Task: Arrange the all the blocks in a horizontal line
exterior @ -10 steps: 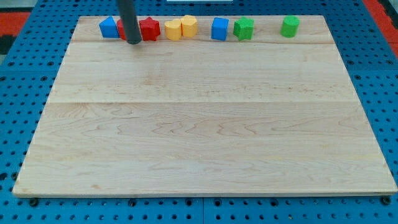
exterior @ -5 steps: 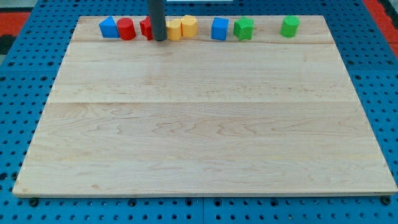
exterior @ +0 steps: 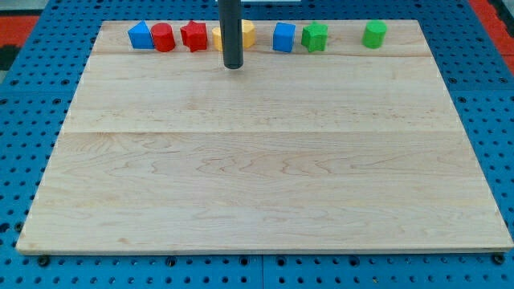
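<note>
Blocks sit in a near-complete row along the wooden board's [exterior: 257,160] top edge.

Camera view: blue block [exterior: 140,35], red cylinder [exterior: 163,37], red star-like block [exterior: 193,36], two yellow blocks [exterior: 248,33] partly hidden behind my rod, blue cube [exterior: 283,37], green block [exterior: 315,36], then a second green block [exterior: 374,34] set apart. My tip [exterior: 233,66] has slid rightward from the red pair and now stands just below the yellows, grasping nothing. Judged: the gap at right remains. No containers.

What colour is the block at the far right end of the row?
Green: the green block sits alone at the view's right end of the row, seen clearly in the camera view.
</note>
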Robot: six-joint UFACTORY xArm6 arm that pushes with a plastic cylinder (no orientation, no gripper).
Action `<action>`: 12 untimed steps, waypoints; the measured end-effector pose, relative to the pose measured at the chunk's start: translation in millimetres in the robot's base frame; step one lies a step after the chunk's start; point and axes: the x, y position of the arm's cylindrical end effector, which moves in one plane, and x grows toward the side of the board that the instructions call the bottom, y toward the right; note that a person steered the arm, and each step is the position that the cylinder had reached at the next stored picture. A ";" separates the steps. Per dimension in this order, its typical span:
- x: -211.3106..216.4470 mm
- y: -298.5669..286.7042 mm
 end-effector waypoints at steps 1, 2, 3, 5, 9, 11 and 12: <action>-19.2 -4.0; -38.1 -4.0; -38.5 -4.0; -31.0 23.8; -37.7 79.9; -52.1 79.4; -43.0 80.5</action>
